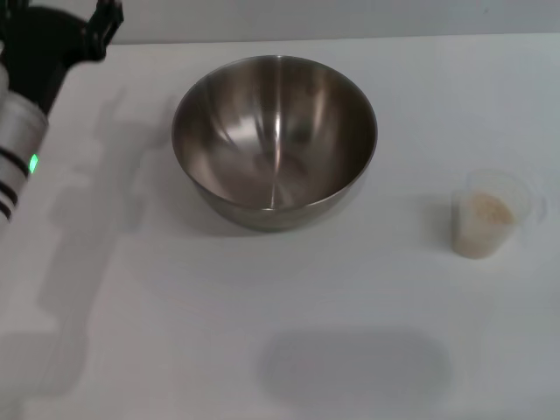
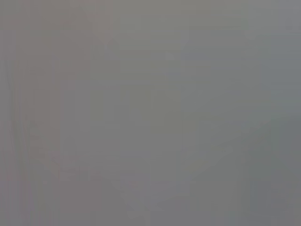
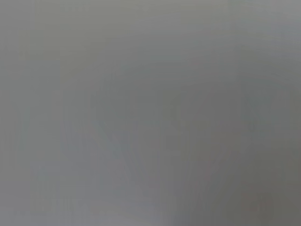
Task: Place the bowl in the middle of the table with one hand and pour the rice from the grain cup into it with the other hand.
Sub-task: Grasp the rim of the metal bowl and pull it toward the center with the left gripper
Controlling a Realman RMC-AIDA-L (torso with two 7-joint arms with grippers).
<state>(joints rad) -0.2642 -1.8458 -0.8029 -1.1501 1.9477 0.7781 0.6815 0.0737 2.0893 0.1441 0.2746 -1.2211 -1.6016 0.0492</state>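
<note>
The shiny steel bowl (image 1: pixel 275 140) stands upright and empty on the white table (image 1: pixel 262 350), a little behind the middle. The small clear grain cup (image 1: pixel 487 216) stands upright to the right of the bowl, with off-white rice (image 1: pixel 484 223) filling its lower part. My left gripper (image 1: pixel 98 28) shows only partly at the far left corner, raised, well to the left of the bowl and touching nothing. My right gripper is out of view. Both wrist views show only a flat grey field.
My left arm (image 1: pixel 19 131), silver with a green light, runs down the left edge of the head view. A soft shadow (image 1: pixel 354 363) lies on the table in front of the bowl.
</note>
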